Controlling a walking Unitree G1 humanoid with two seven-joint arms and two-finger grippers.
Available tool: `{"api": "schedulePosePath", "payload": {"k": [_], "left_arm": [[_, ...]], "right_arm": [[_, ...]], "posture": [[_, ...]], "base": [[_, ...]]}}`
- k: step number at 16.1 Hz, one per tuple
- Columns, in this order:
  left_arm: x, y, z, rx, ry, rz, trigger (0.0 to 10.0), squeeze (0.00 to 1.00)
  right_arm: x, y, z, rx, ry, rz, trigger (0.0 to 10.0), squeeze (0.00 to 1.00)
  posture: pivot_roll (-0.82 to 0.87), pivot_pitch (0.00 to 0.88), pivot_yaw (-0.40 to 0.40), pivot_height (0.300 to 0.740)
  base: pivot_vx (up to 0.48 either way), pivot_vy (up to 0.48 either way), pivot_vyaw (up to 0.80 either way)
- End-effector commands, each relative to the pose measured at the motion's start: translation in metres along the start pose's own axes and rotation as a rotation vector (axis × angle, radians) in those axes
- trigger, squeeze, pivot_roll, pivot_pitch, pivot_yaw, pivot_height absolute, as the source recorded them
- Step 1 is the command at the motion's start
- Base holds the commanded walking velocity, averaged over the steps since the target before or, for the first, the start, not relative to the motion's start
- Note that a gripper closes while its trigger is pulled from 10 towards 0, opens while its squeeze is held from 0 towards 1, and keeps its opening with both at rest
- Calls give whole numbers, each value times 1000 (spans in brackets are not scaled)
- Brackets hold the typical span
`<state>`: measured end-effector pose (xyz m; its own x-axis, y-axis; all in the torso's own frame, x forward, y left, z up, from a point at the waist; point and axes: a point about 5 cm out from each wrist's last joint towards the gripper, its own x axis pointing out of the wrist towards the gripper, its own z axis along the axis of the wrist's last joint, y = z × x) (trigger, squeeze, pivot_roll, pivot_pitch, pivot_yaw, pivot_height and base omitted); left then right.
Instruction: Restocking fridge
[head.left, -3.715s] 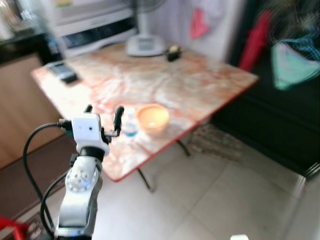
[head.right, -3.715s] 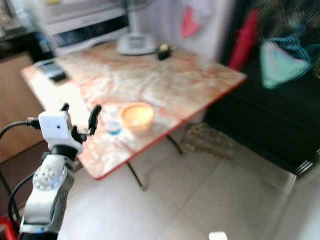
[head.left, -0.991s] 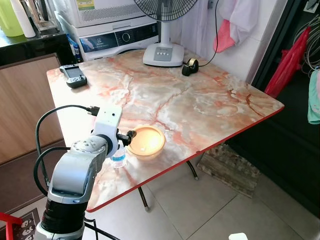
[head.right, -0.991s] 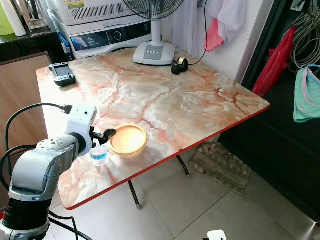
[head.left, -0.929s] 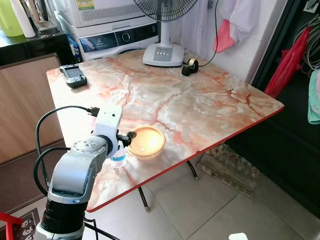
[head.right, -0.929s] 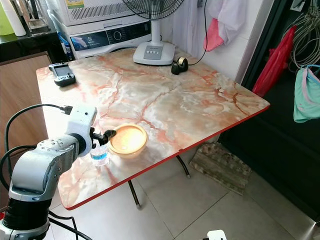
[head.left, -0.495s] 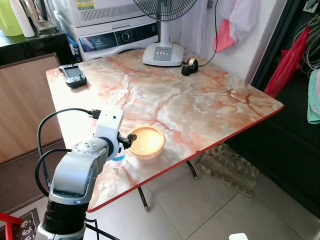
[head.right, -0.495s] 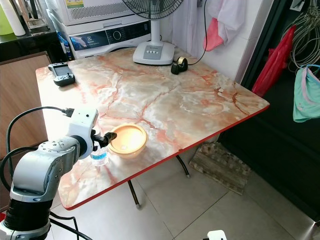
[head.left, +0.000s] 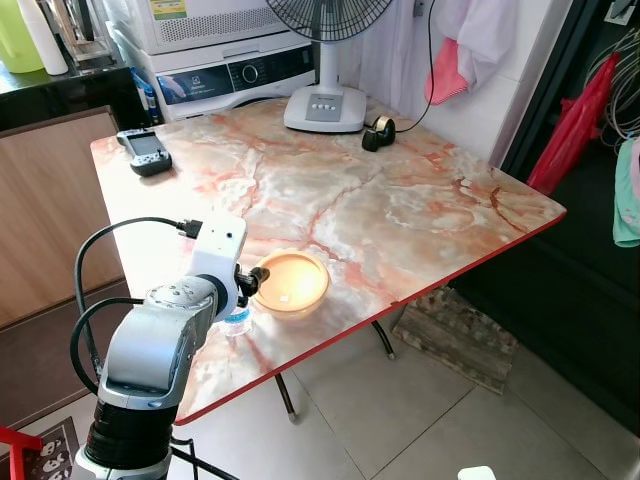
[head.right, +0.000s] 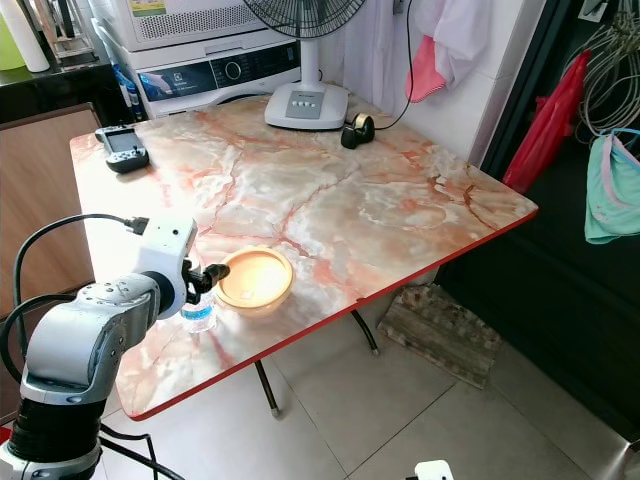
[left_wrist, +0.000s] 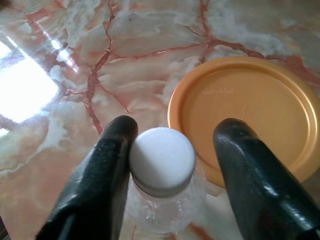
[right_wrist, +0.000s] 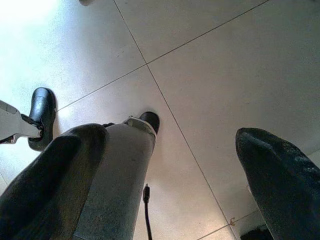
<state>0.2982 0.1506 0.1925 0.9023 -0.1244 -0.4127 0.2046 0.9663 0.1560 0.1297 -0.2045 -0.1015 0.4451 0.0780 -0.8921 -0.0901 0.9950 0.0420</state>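
Note:
A small clear water bottle (head.left: 237, 320) with a white cap (left_wrist: 161, 160) stands on the marble table (head.left: 400, 215) near its front edge. Beside it sits a round orange container (head.left: 290, 282). My left gripper (left_wrist: 175, 131) is open and straddles the bottle's neck. One black finger (left_wrist: 107, 165) touches the cap, and the other finger (left_wrist: 250, 175) stands apart over the orange container's rim (left_wrist: 190, 165). My right gripper (right_wrist: 170, 137) hangs idle and open over the tiled floor.
At the table's back are a fan base (head.left: 323, 108), a tape dispenser (head.left: 377, 133) and a black handset (head.left: 145, 152). A washing machine (head.left: 230, 70) and a wooden cabinet (head.left: 50, 200) stand behind. A mat (head.left: 455, 335) lies on the floor tiles to the right.
Since the blurred oldest frames my left gripper has come down from upright in front of the table to around the bottle. Over the last second it has barely shifted.

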Motion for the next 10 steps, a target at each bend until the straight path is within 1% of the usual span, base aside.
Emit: {"api": "schedulePosePath", "payload": {"k": [1,10], "left_arm": [[-1,-3,-1,5,13,-20,0,0],[-1,-2,-6,26,38,-17,0,0]], "right_arm": [[0,-1,0,-8,9,-2,10000,0],[0,-1,0,-12,10,5,10000,0]], "posture": [[133,0,-32,740],[133,0,-29,740]], "base": [[0,0,0],[0,0,0]]}}
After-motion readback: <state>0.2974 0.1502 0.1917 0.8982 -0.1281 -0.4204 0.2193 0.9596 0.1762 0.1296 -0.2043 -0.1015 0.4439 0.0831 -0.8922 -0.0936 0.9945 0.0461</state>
